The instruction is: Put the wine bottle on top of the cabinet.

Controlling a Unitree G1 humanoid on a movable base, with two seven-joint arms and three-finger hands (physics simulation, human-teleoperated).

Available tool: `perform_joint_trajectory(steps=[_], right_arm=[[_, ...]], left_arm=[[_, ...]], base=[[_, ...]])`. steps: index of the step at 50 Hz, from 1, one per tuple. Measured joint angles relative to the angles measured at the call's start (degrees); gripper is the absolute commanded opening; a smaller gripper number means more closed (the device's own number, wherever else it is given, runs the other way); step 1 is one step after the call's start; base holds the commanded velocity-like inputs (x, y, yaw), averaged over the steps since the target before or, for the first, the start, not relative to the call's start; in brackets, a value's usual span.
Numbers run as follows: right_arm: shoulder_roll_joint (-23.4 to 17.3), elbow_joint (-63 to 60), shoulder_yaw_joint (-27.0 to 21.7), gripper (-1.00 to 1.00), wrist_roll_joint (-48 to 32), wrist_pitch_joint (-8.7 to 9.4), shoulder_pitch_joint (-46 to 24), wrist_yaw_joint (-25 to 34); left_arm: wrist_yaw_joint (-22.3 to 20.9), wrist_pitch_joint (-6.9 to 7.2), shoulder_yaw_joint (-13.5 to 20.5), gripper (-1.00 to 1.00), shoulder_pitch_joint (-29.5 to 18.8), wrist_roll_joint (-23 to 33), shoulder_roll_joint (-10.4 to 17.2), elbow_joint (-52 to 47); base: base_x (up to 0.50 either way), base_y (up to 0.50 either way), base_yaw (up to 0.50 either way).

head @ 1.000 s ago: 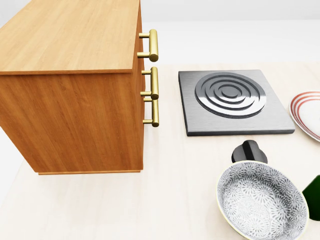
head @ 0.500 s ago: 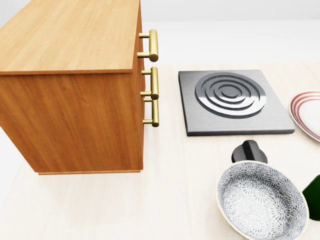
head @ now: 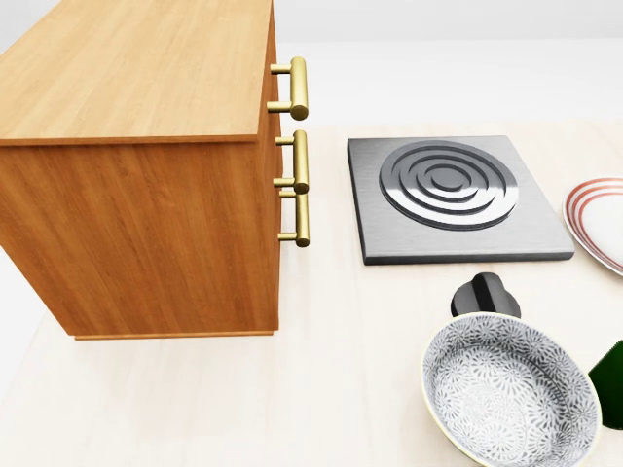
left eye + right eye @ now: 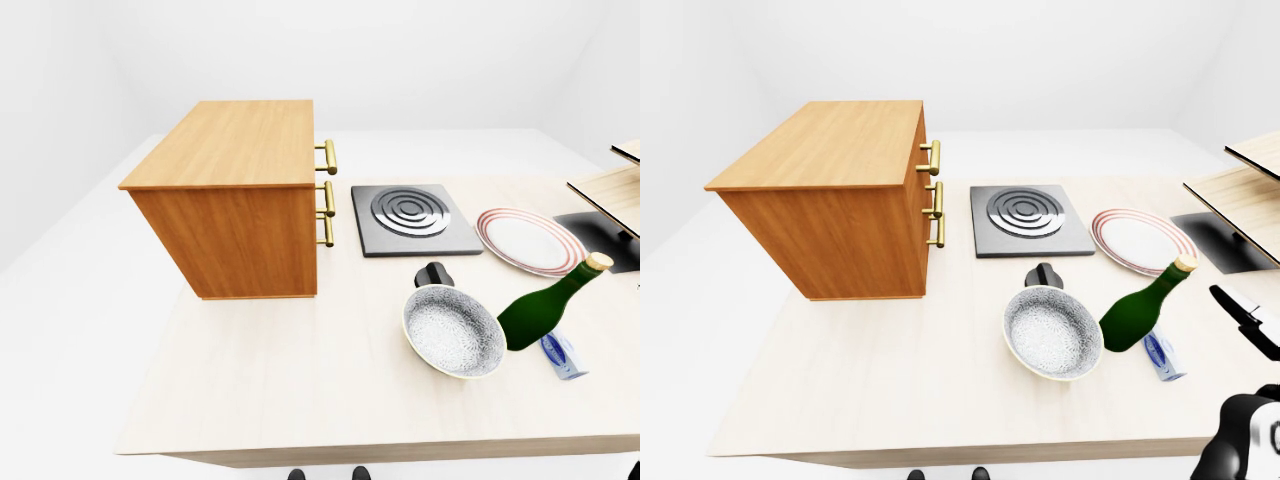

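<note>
Right hand [image 4: 1250, 315] enters at the lower right of the right-eye view, black and white, well apart from everything on the table [image 4: 890, 390]; only part shows, so whether its fingers are apart or together cannot be told. Left hand not in view.

Bottle [image 4: 1143, 305] leans tilted, neck up and to the right, its base just beside the bowl [image 4: 1052, 332] and left of a small blue item [image 4: 1161, 357]. Nothing grips it.

Beyond: knob [image 4: 1045, 274], plate [image 4: 1143, 240], burner [image 4: 1028, 219]. Cabinet [image 4: 835, 200] stands at left, its top bare.

Judgement: task not begun. Reach, grasp, lift, carry across to the left, and set down upright all remain.
</note>
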Motion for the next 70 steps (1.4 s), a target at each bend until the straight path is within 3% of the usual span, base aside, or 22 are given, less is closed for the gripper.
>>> perform_joint_trajectory(steps=[43, 70], right_arm=[[1.6, 9.5, 7.6, 1.00, -6.2, 0.00, 0.3, 4.5], [-1.5, 18.7, 11.4, 1.00, -6.1, 0.00, -2.8, 3.0]], left_arm=[[-0.8, 0.00, 0.0, 1.00, 0.1, 0.9, -0.5, 0.0], [-0.9, 0.00, 0.1, 1.00, 0.2, 0.9, -0.6, 0.2]], base=[[0.00, 0.00, 0.00], [0.00, 0.00, 0.00]])
